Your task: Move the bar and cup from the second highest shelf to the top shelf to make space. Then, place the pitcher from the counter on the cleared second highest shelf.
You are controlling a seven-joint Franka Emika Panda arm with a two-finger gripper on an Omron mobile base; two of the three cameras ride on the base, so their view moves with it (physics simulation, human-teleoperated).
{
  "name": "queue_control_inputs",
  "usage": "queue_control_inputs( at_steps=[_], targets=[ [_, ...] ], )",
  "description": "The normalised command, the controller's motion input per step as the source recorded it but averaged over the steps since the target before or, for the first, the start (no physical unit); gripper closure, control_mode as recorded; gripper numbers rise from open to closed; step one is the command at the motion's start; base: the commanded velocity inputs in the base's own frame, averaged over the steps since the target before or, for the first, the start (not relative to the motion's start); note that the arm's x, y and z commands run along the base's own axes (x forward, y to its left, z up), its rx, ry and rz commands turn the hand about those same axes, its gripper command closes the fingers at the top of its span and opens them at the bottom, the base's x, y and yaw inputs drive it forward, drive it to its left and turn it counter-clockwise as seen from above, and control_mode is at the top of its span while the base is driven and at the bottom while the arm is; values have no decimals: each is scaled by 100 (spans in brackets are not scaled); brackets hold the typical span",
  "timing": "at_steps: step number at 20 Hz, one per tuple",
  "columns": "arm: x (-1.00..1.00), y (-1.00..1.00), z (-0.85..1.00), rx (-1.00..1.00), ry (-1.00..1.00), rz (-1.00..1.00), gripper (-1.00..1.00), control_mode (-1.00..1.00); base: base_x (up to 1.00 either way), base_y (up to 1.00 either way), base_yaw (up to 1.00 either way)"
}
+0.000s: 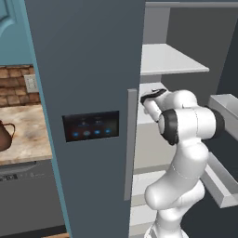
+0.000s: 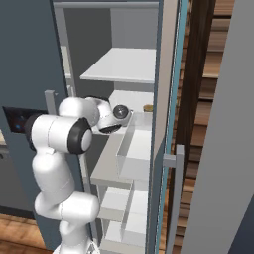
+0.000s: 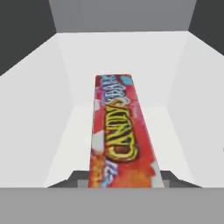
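Inside the tall grey cabinet, my arm reaches onto the second highest shelf (image 1: 148,89). My end effector (image 3: 123,183) looks closed on the bar (image 3: 119,131); the red bar lies between its two dark tips, long way out ahead of the hand. So I think the first job has only begun. The bar has to go up to the top shelf (image 1: 169,59), which looks bare. A bit of tan near the door side may be the cup (image 2: 148,107), not yet moved. The pitcher (image 1: 4,135) waits on the counter (image 1: 25,135), well apart. The shelf above sits close over my hand, so I must pull out before lifting.
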Motion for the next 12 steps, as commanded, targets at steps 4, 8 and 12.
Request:
queue_control_inputs(
  at_steps=[4, 8, 12],
  targets=[
    [-39, 0, 31, -2, 9, 0, 100, -100, 0, 0, 0],
    [-45, 0, 48, -4, 9, 2, 100, -100, 0, 0, 0],
    [-45, 0, 61, -5, 6, 2, 100, -100, 0, 0, 0]
  ],
)
